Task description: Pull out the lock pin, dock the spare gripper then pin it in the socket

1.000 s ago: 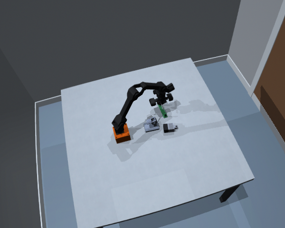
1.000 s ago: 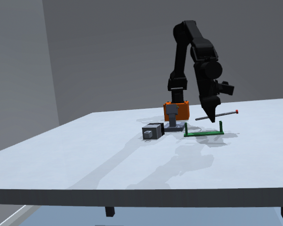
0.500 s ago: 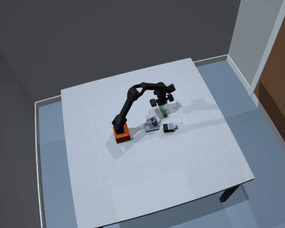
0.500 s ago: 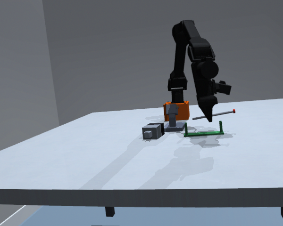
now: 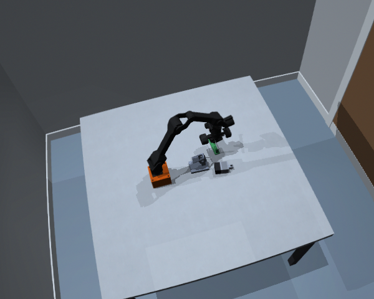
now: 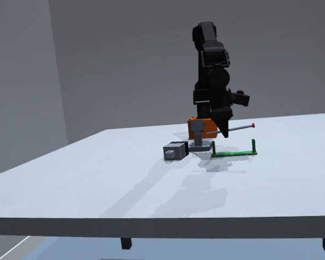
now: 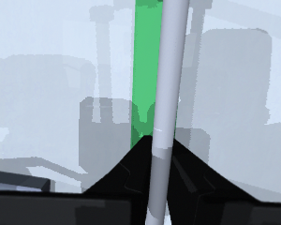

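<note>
My gripper [image 6: 226, 135] [image 7: 156, 143] is shut on the lock pin [image 6: 241, 128] [image 7: 170, 70], a thin grey rod with a red head. The pin is in the air, tilted, with its red end higher and on the right in the exterior view. Below it the green rack [image 5: 214, 147] [image 6: 233, 154] [image 7: 147, 61] stands on the table, its two posts holding nothing. The grey mount [image 5: 197, 167] [image 6: 197, 125] stands upright nearer the arm's base, with no pin seen in its socket. The spare gripper [image 5: 221, 167] [image 6: 175, 151] lies beside the mount, its spigot [image 6: 169, 154] pointing away from the arm's base.
The orange arm base [image 5: 161, 180] [image 6: 191, 130] stands behind the mount. The white table [image 5: 181, 208] [image 6: 101, 181] carries these things, and its edge runs along the front of the exterior view. Arm shadows fall around the rack.
</note>
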`<state>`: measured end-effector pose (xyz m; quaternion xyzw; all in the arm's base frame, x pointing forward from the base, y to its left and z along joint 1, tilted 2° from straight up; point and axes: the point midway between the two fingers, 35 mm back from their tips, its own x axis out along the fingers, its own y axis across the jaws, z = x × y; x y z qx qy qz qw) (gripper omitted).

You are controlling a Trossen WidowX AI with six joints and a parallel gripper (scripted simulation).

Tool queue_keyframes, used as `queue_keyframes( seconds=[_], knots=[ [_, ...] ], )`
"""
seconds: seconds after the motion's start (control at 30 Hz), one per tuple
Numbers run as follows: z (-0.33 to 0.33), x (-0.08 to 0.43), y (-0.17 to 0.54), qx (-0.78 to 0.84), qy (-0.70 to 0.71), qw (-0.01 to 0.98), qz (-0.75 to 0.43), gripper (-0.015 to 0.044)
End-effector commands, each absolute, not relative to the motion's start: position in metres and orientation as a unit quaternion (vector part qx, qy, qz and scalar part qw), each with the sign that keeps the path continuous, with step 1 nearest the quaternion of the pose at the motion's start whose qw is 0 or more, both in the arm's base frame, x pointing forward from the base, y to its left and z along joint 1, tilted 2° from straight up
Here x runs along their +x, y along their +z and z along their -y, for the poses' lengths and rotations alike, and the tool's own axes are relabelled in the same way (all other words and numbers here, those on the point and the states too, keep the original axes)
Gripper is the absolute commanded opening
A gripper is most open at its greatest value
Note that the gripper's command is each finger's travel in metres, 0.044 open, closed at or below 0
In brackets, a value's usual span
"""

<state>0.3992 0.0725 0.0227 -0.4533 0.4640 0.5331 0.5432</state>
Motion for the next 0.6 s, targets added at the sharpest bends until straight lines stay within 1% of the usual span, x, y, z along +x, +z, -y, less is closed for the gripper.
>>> queue_keyframes(
  seconds=[0.0,0.57],
  knots=[
    [-0.069,0.399,0.024,-0.455,0.534,0.542,-0.462,0.0000],
    [-0.070,0.399,0.000,-0.458,0.532,0.545,-0.459,0.0000]
  ],
)
